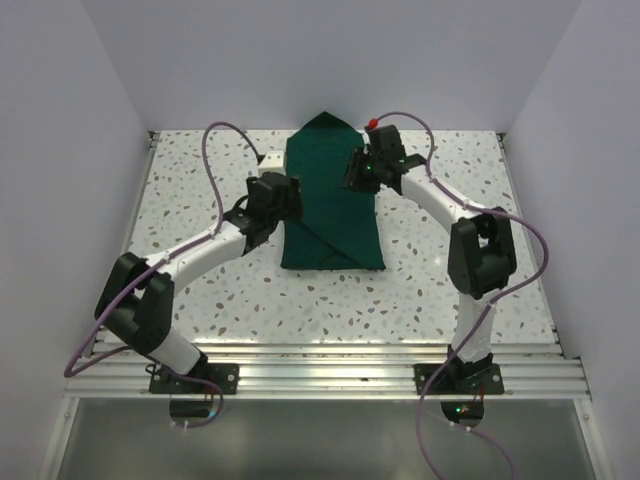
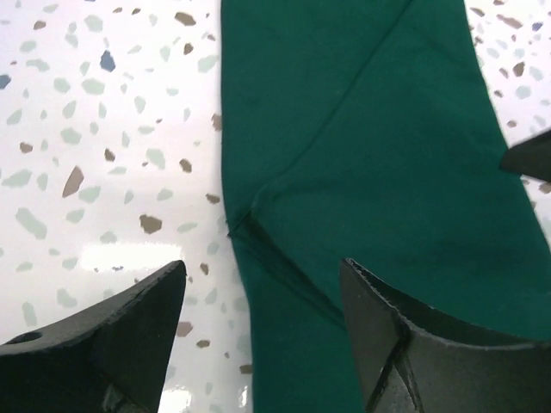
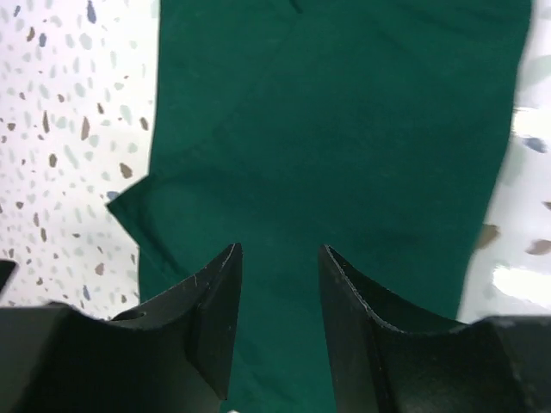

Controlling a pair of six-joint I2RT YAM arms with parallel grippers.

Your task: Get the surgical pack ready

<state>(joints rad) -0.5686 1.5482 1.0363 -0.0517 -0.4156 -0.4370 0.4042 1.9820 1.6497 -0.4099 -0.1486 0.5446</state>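
The surgical pack (image 1: 330, 215) is a dark green drape folded into a long bundle with a pointed far end, lying mid-table. My left gripper (image 1: 287, 195) hovers at its left edge. In the left wrist view its jaws (image 2: 263, 262) stand open and hold nothing, one finger over the speckled table and the other over the green cloth (image 2: 370, 146), where a folded corner shows. My right gripper (image 1: 357, 170) is over the far right part of the pack. Its jaws (image 3: 280, 248) are apart above flat green fabric (image 3: 344, 120) with nothing between them.
White walls close in the speckled table (image 1: 200, 290) on three sides. An aluminium rail (image 1: 330, 365) runs along the near edge. A small red object (image 1: 372, 122) sits behind the right wrist, and a small white piece (image 1: 270, 158) is part of the left wrist. Purple cables loop over both arms.
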